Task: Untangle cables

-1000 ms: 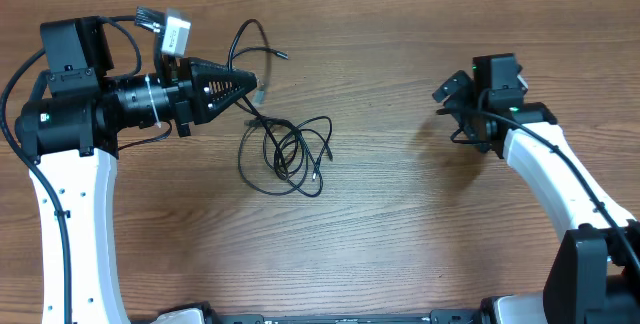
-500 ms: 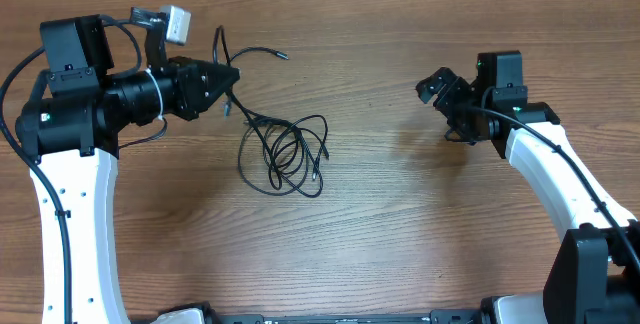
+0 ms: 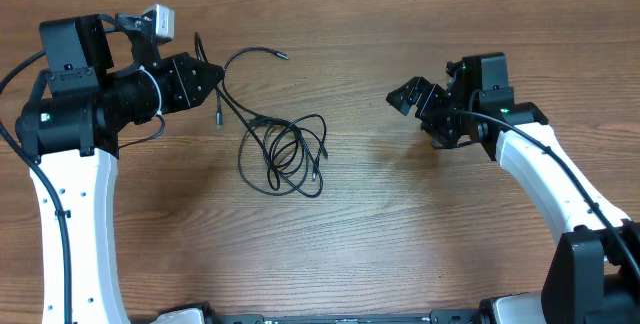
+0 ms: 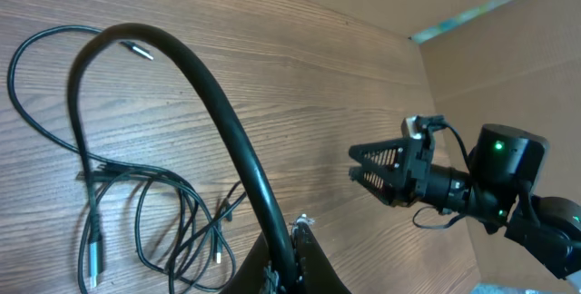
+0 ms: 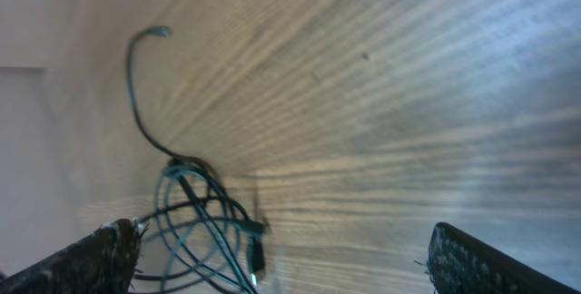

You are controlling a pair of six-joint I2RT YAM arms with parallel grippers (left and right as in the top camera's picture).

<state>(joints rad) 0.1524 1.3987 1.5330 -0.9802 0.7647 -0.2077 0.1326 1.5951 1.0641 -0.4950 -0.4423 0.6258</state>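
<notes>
Black cables (image 3: 262, 123) (one tangle) pinched by left gripper (image 3: 216, 74); right gripper (image 3: 408, 96) spread.

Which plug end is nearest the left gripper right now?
The plug end right beside the left gripper, on the cable it grips. The others lie farther right: one alone up top, two in the coil.

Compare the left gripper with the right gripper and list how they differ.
1. The left gripper is shut, pinching one strand of the cables; the right gripper is wide open and holds nothing.
2. The left gripper sits right at the tangle's upper left edge; the right gripper stands well apart from it, across bare table.
Both point inward, toward the cables.
</notes>
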